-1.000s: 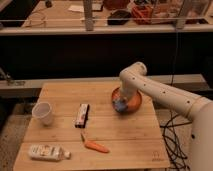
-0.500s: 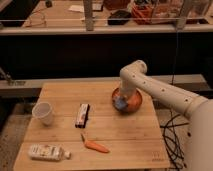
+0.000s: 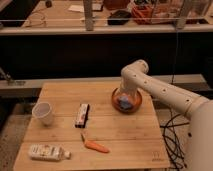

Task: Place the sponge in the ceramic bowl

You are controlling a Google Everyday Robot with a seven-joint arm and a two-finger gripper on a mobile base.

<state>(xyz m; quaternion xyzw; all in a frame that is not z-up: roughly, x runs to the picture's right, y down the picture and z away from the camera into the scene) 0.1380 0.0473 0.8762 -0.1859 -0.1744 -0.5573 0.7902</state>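
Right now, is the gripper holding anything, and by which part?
Cannot be told. The gripper sits low over the ceramic bowl, right at the sponge inside it, but the arm hides any hold.

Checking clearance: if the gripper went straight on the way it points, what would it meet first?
Likely the sponge in the bowl; the gripper points down right above it, though depth is unclear.
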